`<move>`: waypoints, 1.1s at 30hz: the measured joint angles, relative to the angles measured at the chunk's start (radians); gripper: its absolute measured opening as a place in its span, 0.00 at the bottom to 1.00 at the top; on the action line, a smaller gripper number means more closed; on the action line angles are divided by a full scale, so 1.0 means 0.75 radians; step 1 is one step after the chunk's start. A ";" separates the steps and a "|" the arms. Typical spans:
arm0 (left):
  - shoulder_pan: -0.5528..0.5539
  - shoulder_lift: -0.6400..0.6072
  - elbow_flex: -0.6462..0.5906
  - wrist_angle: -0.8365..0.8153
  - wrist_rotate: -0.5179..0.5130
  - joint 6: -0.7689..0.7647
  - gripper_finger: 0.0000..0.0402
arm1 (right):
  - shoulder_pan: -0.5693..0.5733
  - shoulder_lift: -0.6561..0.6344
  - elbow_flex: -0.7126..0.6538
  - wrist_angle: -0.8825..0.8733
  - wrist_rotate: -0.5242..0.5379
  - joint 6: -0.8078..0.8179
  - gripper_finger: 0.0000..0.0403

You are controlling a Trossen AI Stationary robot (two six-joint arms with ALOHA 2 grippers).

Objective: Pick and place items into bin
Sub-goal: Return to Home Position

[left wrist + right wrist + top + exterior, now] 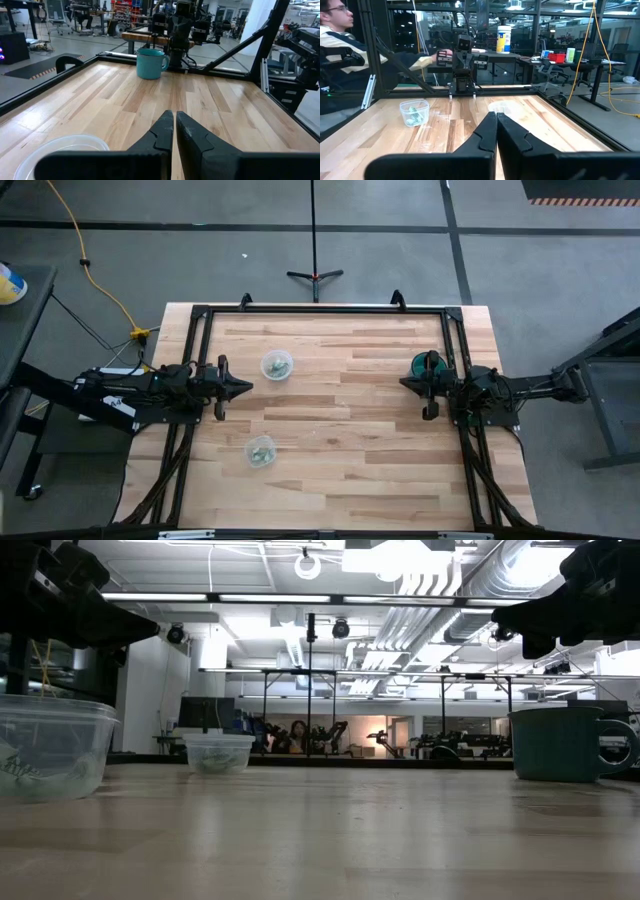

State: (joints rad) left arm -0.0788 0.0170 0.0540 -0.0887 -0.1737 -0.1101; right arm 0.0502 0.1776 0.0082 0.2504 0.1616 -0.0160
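Note:
Two clear cups stand on the wooden table, one toward the far side [277,365] and one nearer [261,451]. Both hold tiny pale green-grey items, which show in the nearer cup [413,118]. A teal mug [428,364] stands upright at the table's right. My left gripper [245,388] hovers slightly open above the table, just left of the far cup, whose rim [65,150] shows beside the fingers. My right gripper [403,383] hovers shut beside the mug, on its near side. In the low view both arms hang high above the cups [50,745] [218,753] and the mug [560,743].
A black frame [320,308] runs along the table's far edge and both sides. Bare wood [340,440] lies between the two grippers and toward the near edge. A person sits beyond the table's near-left corner [340,35]. A stand's foot [315,276] rests on the floor behind the table.

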 joint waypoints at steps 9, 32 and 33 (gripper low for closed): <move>0.000 0.000 0.000 0.000 -0.001 0.000 0.14 | 0.000 0.000 0.000 0.000 0.000 0.000 0.02; -0.001 0.000 0.000 0.000 -0.007 0.000 0.14 | 0.000 0.000 0.000 0.000 0.000 0.000 0.02; 0.000 0.000 0.000 0.000 -0.007 0.000 0.14 | 0.001 0.000 0.000 0.000 0.000 0.000 0.02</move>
State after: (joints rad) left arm -0.0789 0.0174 0.0540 -0.0887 -0.1787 -0.1101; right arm 0.0505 0.1776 0.0082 0.2504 0.1616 -0.0162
